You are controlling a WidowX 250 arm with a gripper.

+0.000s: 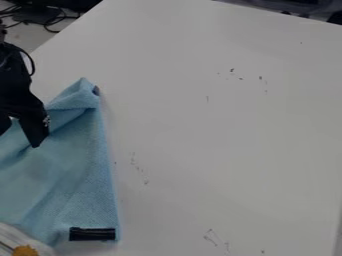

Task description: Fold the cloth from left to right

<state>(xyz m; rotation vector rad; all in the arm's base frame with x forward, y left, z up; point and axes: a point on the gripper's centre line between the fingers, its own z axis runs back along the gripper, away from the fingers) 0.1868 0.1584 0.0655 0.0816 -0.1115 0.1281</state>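
Note:
Over the upper left part of the cloth, at the view's left edge, hangs the black gripper (17, 139), its two fingers spread apart and nothing visible between them. The light blue cloth (73, 185) lies along the left side of the white table and runs out of view on the left. Its top corner is bunched into a raised fold, and creases slant down from there past the right fingertip. The right edge of the cloth runs nearly straight down. Whether the fingertips touch the cloth, I cannot tell.
A short black bar-shaped object (92, 234) rests on the cloth's lower right corner. At the bottom left is a white item with an orange-yellow patch (25, 251). The white table (220, 140) stretches to the right with small dark marks; cables (50, 20) lie beyond its upper left edge.

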